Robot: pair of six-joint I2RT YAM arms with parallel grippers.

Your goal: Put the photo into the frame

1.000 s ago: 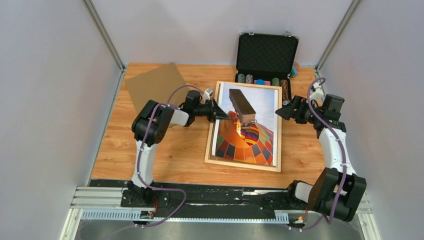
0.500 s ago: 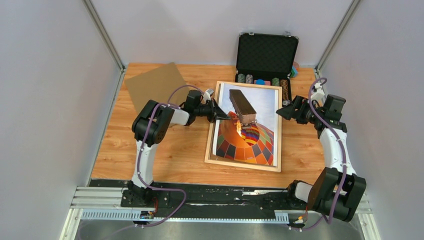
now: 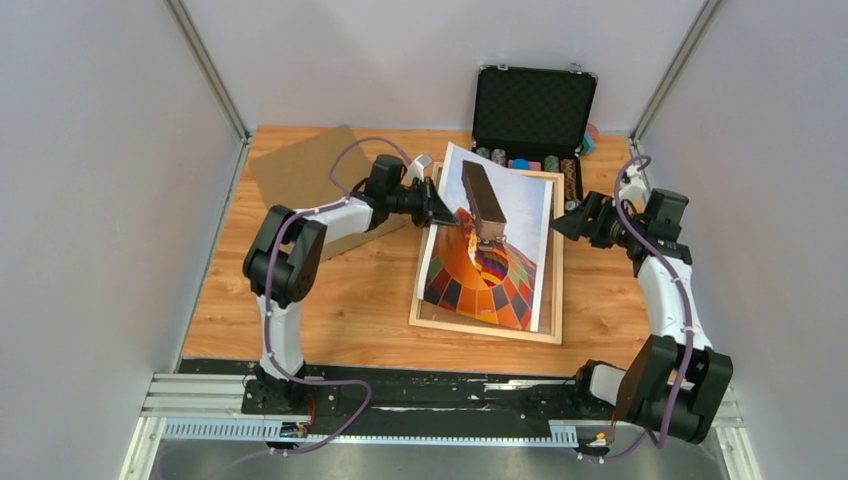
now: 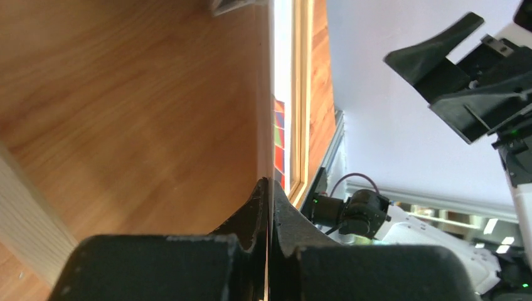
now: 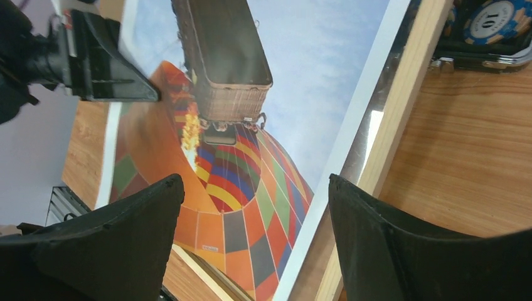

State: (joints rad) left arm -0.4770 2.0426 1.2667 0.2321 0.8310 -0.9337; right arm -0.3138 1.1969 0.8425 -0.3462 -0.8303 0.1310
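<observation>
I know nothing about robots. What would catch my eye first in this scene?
The bright hot-air balloon photo in the middle, pinched at its left edge by the left gripper and tilted over a light wooden frame. The right gripper hovers open beside the frame's right side, and an open black case of poker chips sits at the back.

Brown board (image 3: 300,175) far left, open chip case (image 3: 533,108) behind

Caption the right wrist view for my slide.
Open right end effector faces the balloon photo, its edge pinched by the left end effector.
</observation>
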